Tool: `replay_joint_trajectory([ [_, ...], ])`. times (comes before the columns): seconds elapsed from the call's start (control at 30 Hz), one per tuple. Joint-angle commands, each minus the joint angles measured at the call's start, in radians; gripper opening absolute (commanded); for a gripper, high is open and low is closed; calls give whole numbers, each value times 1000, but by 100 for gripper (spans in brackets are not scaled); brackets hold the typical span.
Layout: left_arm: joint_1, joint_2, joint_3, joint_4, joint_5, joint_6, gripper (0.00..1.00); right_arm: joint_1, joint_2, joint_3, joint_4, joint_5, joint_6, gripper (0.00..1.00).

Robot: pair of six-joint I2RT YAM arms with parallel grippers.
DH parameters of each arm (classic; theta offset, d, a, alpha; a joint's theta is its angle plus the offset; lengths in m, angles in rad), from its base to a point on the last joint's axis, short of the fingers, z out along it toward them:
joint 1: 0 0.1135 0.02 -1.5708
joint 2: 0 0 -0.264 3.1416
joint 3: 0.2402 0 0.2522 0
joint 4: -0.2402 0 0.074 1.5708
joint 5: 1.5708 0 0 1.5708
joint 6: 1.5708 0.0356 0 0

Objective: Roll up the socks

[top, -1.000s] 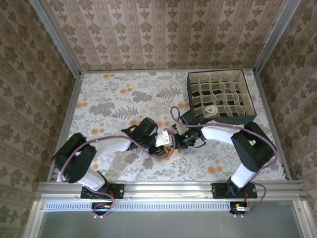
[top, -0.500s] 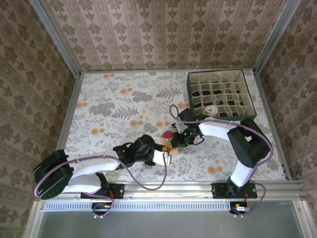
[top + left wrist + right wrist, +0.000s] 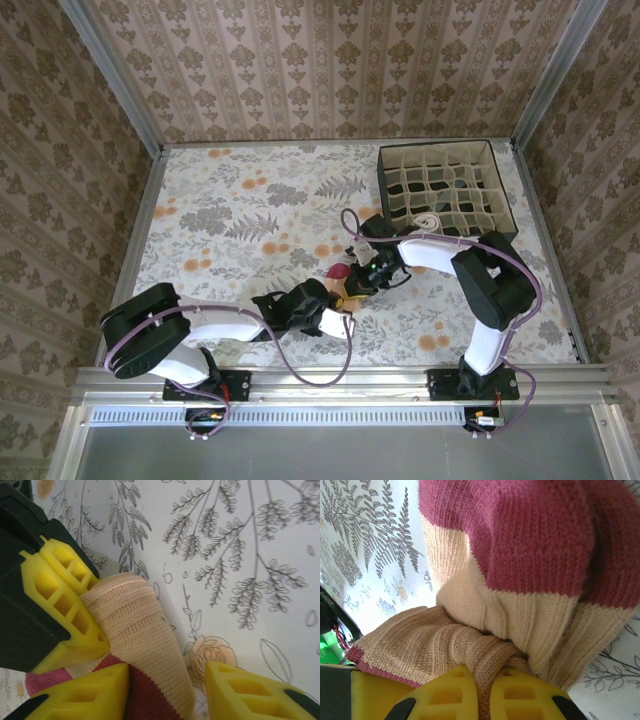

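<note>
On the floral surface (image 3: 230,200), near its front middle, the tan sock (image 3: 341,272) is bunched, its long axis judged roughly front-to-back, maroon end pointed away from the near edge. It is pinched by the right hand (image 3: 487,677); the left hand (image 3: 167,675) is spread astride it. Slippage from that narrow pinch could undo the roll.

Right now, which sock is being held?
The tan-and-maroon sock, pinched in the right end effector at mid-table; the cream-white one lies rolled in a cell of the divider box.
</note>
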Motion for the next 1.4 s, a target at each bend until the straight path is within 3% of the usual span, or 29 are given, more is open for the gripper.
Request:
replay_joint_trajectory([
  [0.0, -4, 62, 2, 36, -78, -3, 42, 4, 113, -62, -93, 178, -30, 1],
  [0.17, -7, 128, 0, 83, -85, -24, 38, -6, 134, -63, -90, 155, -40, 3],
  [0.4, 0, 188, 13, 82, -55, -84, 0, -10, 62, -79, -54, 100, -48, 9],
  [0.63, 34, 121, 14, -23, 89, -147, 0, -25, -104, -83, -49, 92, -39, 34],
  [0.93, 126, 44, 73, -248, 375, -224, 0, -41, -223, -37, -111, 189, -25, 37],
  [1.1, 188, 111, 167, -394, 530, -261, 0, -39, -242, -74, -78, 181, -3, 37],
  [1.37, 252, 207, 240, -432, 714, -304, 0, -38, -284, -158, 9, 147, 41, 42],
])
